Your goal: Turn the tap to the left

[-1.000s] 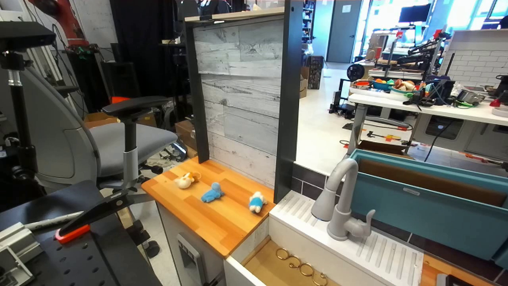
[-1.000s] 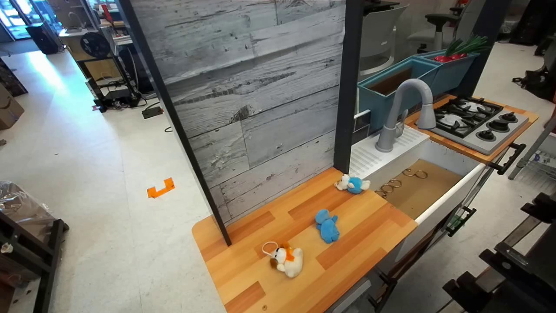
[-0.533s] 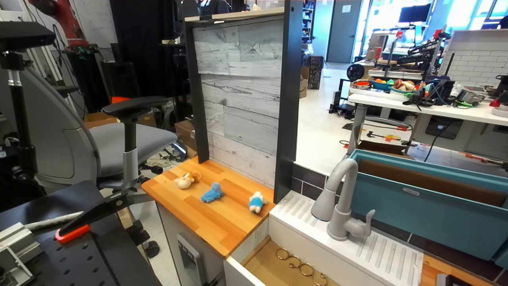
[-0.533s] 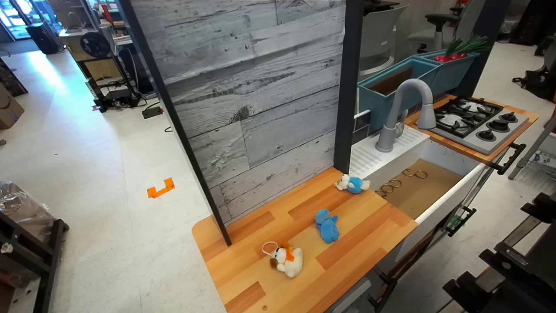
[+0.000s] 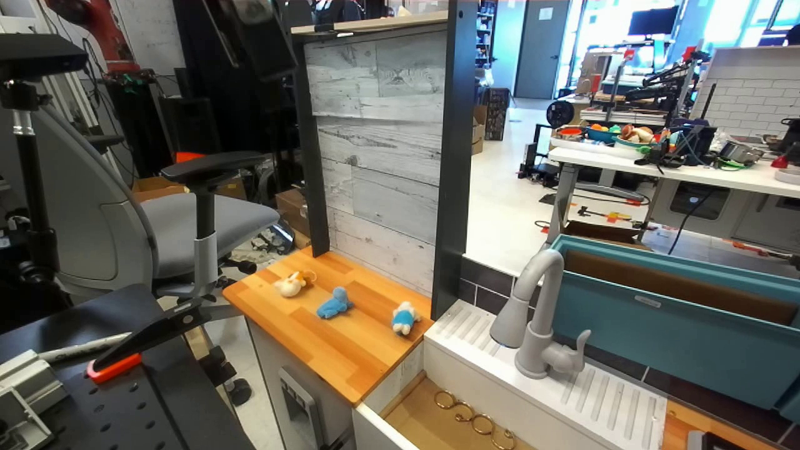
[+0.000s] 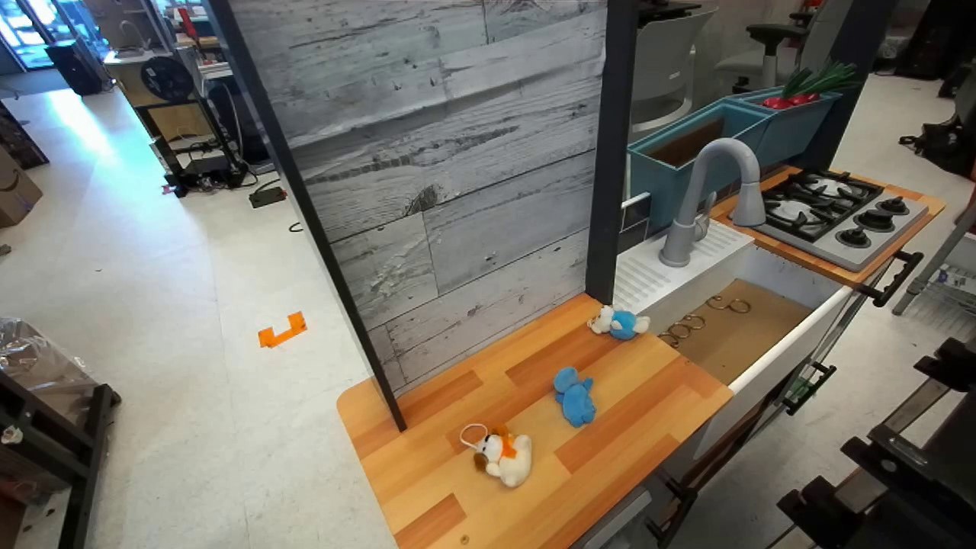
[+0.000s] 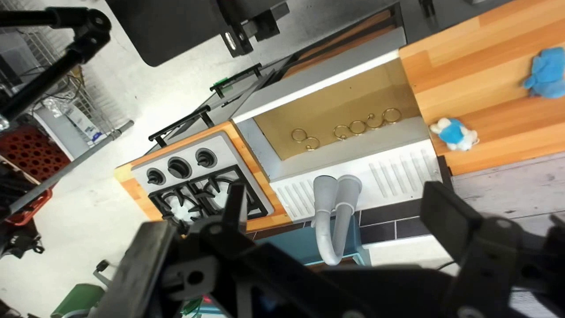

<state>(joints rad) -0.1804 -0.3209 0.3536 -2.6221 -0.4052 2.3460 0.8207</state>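
In an exterior view the tap (image 5: 542, 328) stands upright on the white ledge (image 5: 600, 400) along the sink (image 5: 525, 409), its spout (image 5: 509, 319) curving to the picture's left, and I get a good look at the lever (image 5: 569, 357), out to the right. A grey chair (image 5: 169, 231) fills much of the left side, and a dark shape (image 5: 256, 37) hangs at the top edge; what it is, I can't make out.

In an exterior view that takes in the whole stove (image 6: 831, 217), the spout curves to the picture's right instead and the lever is partly hidden. Radishes (image 6: 793, 101) poke up from the planter (image 6: 659, 187), and an orange piece (image 6: 282, 329) lies on the floor (image 6: 191, 427).

In both exterior views three toys (image 6: 576, 400) lie on the counter (image 6: 633, 427): one cream, one blue, one white-and-blue.

In the wrist view just two of them fit, the blue one cut by the right edge. Here I can see the claw (image 7: 335, 203) properly: its black fingers (image 7: 450, 216) are spread wide. The tap shows in the gap between them, farther off, on its ledge. Gold rings (image 7: 350, 128) lie in the sink in two groups.
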